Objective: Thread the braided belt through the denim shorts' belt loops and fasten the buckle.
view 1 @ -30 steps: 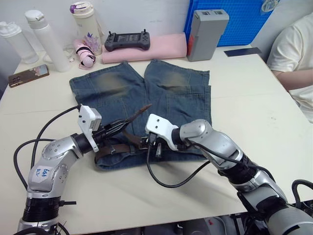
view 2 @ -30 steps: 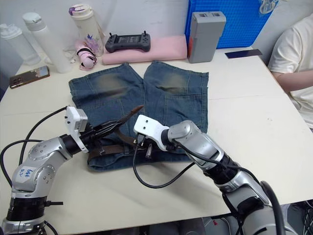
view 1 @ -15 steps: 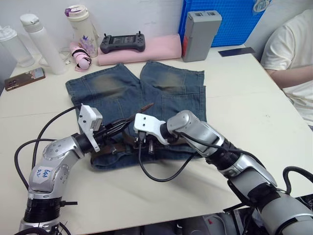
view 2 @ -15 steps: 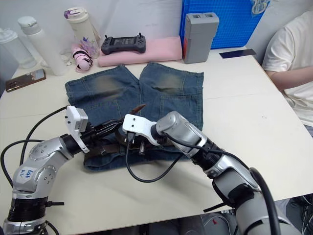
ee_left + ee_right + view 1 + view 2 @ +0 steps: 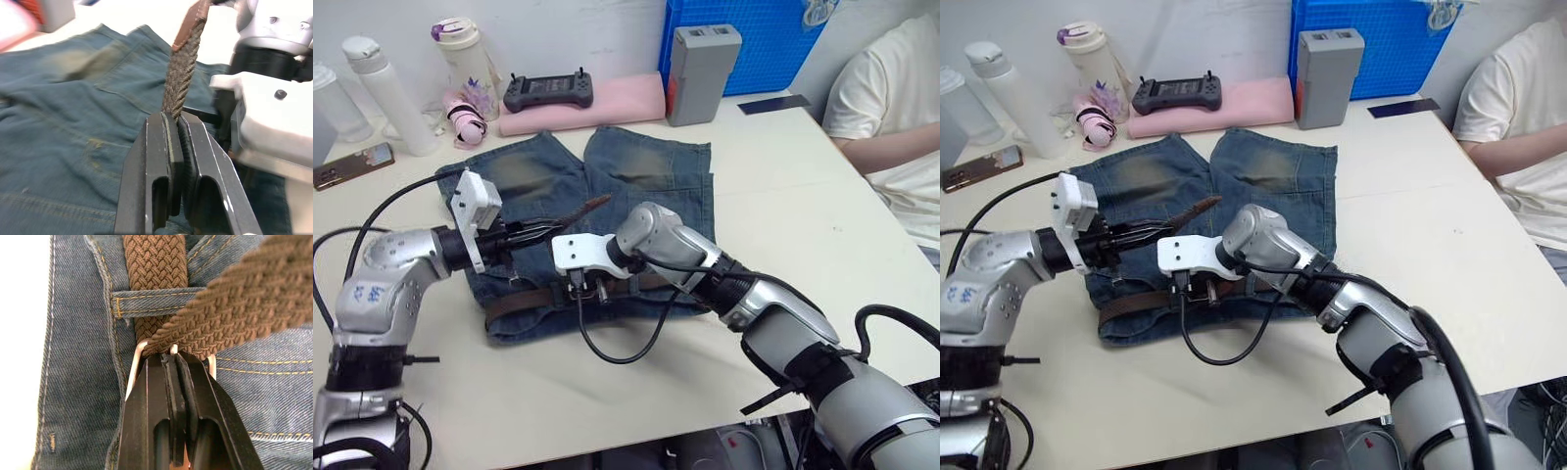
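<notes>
The faded denim shorts (image 5: 651, 181) lie flat, waistband toward me. The braided belt (image 5: 524, 299) runs along the waistband and under a belt loop (image 5: 151, 302). Its free end rises off the denim to a tapered tip (image 5: 599, 202). My left gripper (image 5: 543, 232) is shut on this raised end, and the strap stands out past the closed fingers (image 5: 161, 147). My right gripper (image 5: 590, 291) points down at the waistband, shut on the silver buckle (image 5: 133, 366), whose frame shows on both sides of its fingers. The raised strap crosses just above them.
Bottles (image 5: 384, 93) and a phone (image 5: 352, 164) stand at the far left. A black controller (image 5: 548, 91) rests on a pink pad (image 5: 617, 96), beside a grey box (image 5: 702, 61) and a blue crate (image 5: 754, 34). A person (image 5: 886, 113) sits at the right. A black cable (image 5: 612, 354) loops near the waistband.
The camera has shifted. My left gripper has lifted the belt's free end a little higher above the shorts. My right gripper stays at the buckle on the waistband.
</notes>
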Controlling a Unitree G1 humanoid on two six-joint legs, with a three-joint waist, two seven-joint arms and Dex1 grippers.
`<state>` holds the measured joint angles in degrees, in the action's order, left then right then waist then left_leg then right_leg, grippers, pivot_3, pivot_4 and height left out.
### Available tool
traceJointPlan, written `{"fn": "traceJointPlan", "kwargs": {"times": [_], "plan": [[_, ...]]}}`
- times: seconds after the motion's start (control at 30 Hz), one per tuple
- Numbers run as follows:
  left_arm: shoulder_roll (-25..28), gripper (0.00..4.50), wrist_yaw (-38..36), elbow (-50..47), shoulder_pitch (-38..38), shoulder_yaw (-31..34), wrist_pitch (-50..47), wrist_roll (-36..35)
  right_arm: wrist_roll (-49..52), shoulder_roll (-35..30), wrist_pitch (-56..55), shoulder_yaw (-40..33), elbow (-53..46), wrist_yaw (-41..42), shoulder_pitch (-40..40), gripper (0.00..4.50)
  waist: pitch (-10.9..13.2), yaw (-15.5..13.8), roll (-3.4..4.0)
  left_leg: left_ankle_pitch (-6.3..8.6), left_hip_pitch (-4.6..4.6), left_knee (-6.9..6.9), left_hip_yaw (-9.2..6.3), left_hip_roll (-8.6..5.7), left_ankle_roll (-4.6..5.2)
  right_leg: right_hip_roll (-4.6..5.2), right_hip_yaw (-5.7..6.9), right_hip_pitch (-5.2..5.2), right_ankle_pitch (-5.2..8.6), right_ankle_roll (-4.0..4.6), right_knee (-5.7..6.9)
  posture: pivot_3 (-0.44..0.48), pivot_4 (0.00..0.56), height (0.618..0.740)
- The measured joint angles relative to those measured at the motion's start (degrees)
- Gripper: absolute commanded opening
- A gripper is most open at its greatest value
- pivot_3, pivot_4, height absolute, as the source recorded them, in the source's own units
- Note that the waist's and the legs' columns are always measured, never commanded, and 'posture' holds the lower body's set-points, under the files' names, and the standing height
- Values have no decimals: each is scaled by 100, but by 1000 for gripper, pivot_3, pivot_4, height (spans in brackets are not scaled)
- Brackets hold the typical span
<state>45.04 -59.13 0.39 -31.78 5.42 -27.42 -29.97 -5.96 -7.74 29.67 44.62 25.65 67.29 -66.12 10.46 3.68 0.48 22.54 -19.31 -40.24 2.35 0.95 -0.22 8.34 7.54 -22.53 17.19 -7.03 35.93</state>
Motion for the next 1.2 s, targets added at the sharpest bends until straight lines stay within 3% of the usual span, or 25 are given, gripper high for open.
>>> {"fn": "traceJointPlan", "kwargs": {"times": [0.2,0.5,0.93,1.1,1.2], "plan": [[-340,0,-851,1048,-1483,-746,208,373,-280,111,-259,-50,119,110,1,255,-6,-11,-5,-12,9,18,5,11,-17,-11,-1,-2,6,12,5,0,150,705],[-1280,0,-1386,1864,-2455,-1304,381,745,-527,49,-307,-248,5,260,157,255,-8,-74,-5,-16,5,13,-5,5,-12,-6,0,1,6,12,6,0,150,705],[-2076,0,-1006,2062,-2605,-1260,235,903,-881,-80,-282,-498,-220,473,354,255,-9,-217,-7,-24,2,6,-18,-12,1,14,4,10,2,4,5,0,150,705],[-1893,0,-922,1786,-2469,-1090,220,902,-921,-97,-243,-662,-431,411,547,255,-8,-207,-6,-24,-1,8,-19,-11,1,13,4,8,2,4,4,0,150,705],[-1364,0,-912,1496,-2108,-800,419,928,-862,-131,-242,-931,-815,113,972,255,-8,-189,-6,-24,-4,17,-20,-9,1,12,5,1,2,4,0,0,150,705]]}}
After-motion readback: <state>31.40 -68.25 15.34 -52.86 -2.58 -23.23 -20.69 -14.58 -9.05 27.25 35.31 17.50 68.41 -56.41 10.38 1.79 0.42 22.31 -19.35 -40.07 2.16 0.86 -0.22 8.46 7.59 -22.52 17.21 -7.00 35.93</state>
